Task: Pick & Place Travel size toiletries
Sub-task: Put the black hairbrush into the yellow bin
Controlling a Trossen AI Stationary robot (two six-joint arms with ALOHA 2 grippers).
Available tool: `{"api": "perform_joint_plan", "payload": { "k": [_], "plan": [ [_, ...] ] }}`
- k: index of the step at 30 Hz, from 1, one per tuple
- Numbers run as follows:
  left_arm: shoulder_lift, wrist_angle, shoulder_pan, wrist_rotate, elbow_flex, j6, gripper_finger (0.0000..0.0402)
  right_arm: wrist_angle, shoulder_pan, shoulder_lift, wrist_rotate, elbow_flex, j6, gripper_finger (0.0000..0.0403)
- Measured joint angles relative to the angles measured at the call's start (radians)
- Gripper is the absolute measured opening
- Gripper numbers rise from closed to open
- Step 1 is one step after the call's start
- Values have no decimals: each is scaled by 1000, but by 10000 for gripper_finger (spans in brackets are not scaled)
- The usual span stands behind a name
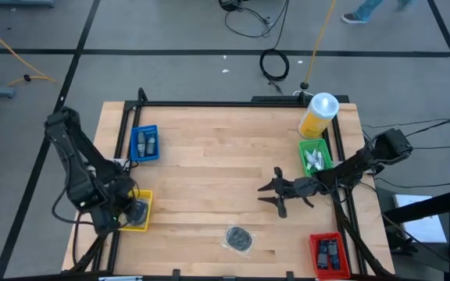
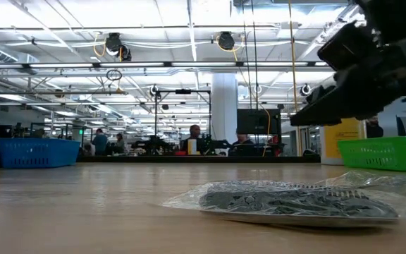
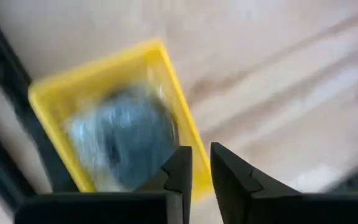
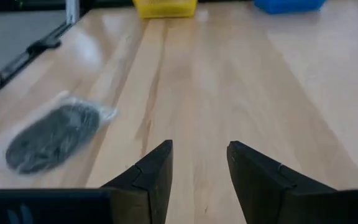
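Note:
White travel size toiletries [image 1: 314, 161] lie in the green bin [image 1: 304, 148] at the table's right side. Small grey-blue ones [image 1: 146, 143] lie in the blue bin [image 1: 135, 154] at the far left. My right gripper [image 1: 276, 192] [image 4: 199, 151] hangs open and empty over the table's middle, left of the green bin, pointing toward the left edge. My left gripper [image 1: 128, 211] [image 3: 201, 158] hovers over the yellow bin [image 3: 48, 87] at the near left. Its fingers stand a narrow gap apart and hold nothing.
A round dark bundle in a clear bag [image 1: 239, 237] [image 4: 51, 135] lies on the wood near the front edge, and another [image 3: 126, 140] sits in the yellow bin. A red bin [image 1: 314, 251] with black gadgets stands near right. A yellow-and-white container [image 1: 319, 115] stands behind the green bin.

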Motion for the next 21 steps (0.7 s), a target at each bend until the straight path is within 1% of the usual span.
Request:
{"api": "perform_joint_plan", "payload": {
  "k": [2, 5, 7, 10, 11, 14, 19, 21],
  "plan": [
    [10, -3, 16, -29, -26, 6, 62, 27, -7, -1, 13, 0, -62, 144],
    [37, 25, 41, -18, -71, -1, 51, 44, -22, -2, 28, 1, -66, 144],
    [53, 58, 57, 52, -109, -4, 33, 37, -21, -2, 24, 1, -77, 144],
    [72, 123, 77, 180, -173, -3, 6, 50, -36, -1, 26, 1, -146, 144],
    [76, 147, 81, 216, -189, -6, 5, 59, -43, -2, 26, 1, -150, 144],
    [88, 224, 86, 277, -228, -6, 12, 63, -49, -1, 23, 1, -127, 144],
    [95, 327, 90, 275, -302, 2, 3, 74, -48, -2, 24, 1, -135, 144],
    [95, 340, 91, 274, -318, 2, 4, 80, -48, -1, 22, 1, -124, 144]
  ]
}}
